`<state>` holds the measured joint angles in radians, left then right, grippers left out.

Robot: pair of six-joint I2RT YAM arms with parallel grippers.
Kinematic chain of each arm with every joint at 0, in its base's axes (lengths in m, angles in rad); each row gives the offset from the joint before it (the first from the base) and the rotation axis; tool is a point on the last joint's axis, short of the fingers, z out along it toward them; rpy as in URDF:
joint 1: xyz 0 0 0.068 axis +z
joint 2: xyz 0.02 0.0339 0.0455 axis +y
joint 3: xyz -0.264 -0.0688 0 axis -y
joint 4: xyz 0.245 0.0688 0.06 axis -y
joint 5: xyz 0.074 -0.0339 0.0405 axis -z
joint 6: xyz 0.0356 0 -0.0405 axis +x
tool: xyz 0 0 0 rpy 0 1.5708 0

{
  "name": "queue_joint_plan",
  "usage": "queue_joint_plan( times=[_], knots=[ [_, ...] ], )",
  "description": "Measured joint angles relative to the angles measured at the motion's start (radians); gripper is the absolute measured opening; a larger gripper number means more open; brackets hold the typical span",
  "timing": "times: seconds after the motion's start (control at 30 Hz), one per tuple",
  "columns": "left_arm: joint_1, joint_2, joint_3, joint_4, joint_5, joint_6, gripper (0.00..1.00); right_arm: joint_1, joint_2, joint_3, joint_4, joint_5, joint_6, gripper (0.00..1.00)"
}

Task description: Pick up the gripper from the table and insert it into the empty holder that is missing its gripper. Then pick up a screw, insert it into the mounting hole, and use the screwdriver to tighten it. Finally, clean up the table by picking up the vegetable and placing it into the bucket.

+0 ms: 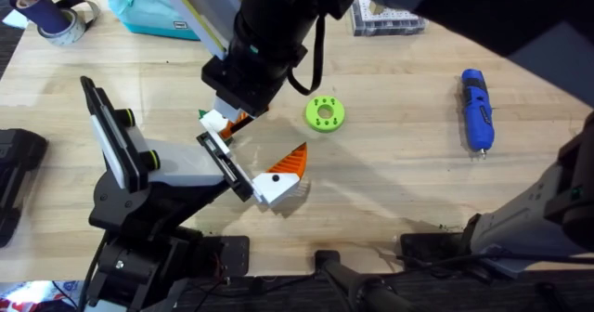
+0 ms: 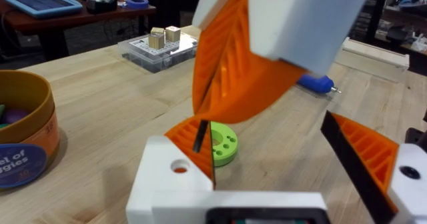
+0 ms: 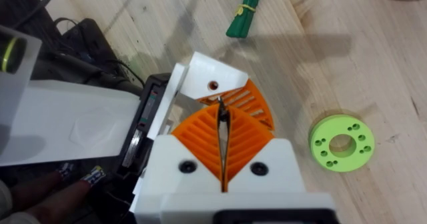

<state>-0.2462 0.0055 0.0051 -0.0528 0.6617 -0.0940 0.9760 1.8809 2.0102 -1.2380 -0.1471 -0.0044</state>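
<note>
The holder [image 1: 139,163] stands at the lower left and is my left arm. The gripper piece [image 1: 217,121], white with an orange ribbed wedge, sits in it [image 2: 175,174], opposite the other finger [image 1: 278,175]. My left gripper [image 1: 251,149] stands open. My right gripper [image 3: 221,107] hangs over the piece, shut on a thin dark screw [image 2: 200,136]. The screw's tip is just above the mounting hole [image 2: 180,165], also visible in the right wrist view [image 3: 212,85]. The blue screwdriver [image 1: 476,108] lies at the right. The green vegetable [image 3: 245,12] lies beyond the piece. The brown bucket [image 2: 30,141] stands farther off.
A lime-green disc [image 1: 325,114] lies right of the grippers. At the table's back stand a clear box of blocks [image 1: 385,19], a teal pouch [image 1: 153,10] and a tape roll [image 1: 65,22]. Bare wood lies between the disc and the screwdriver.
</note>
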Motion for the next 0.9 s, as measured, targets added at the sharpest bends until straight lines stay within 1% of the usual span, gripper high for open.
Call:
queue_joint_plan(
  times=[0.9],
  knots=[
    [0.0,0.0,0.0,0.0,0.0,0.0,0.989,0.006,0.0,0.0,0.033,-0.001,0.0,0.012]
  ],
)
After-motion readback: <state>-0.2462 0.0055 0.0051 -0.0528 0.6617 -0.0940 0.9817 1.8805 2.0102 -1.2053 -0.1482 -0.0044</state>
